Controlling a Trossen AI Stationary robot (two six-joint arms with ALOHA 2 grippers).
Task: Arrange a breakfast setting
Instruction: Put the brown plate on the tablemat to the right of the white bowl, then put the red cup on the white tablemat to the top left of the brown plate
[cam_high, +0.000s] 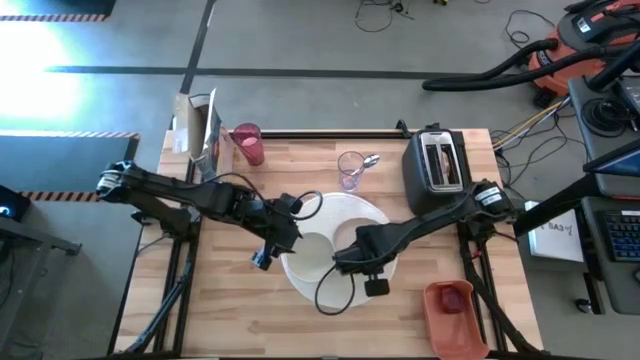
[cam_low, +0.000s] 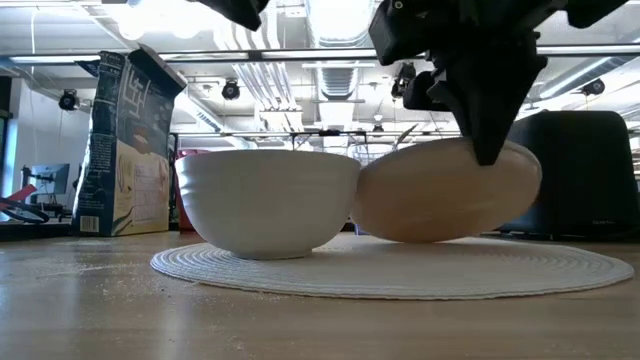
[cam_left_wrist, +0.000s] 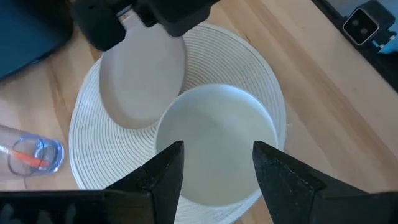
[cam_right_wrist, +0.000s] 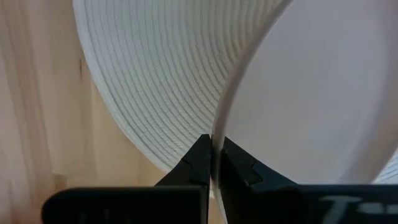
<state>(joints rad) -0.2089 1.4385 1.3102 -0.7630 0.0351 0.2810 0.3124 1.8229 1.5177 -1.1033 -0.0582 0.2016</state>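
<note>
A round white woven placemat (cam_high: 370, 212) lies on the wooden table. A white bowl (cam_low: 268, 200) stands on its left part, also seen in the left wrist view (cam_left_wrist: 217, 130). My left gripper (cam_left_wrist: 217, 158) is open, well above the bowl's rim toward the table's left, and touches nothing. My right gripper (cam_low: 490, 150) is shut on a small pale plate (cam_low: 445, 195), which stands tilted beside the bowl. In the high view my left gripper (cam_high: 285, 245) and my right gripper (cam_high: 345, 258) are apart over the mat. My right gripper pinches the plate's rim (cam_right_wrist: 217, 127) between its two fingers, one finger on each face. It comes from above, pointing down. The plate is tilted steeply, and its lower edge (cam_low: 420, 238) is at the placemat, right next to the bowl.
A cereal box (cam_high: 198, 130) and a dark pink tumbler (cam_high: 247, 143) stand at the far left. A clear cup with a metal spoon (cam_high: 352, 168) stands behind the mat. A black toaster (cam_high: 438, 165) is at the far right, and a red tray (cam_high: 452, 305) at the near right.
</note>
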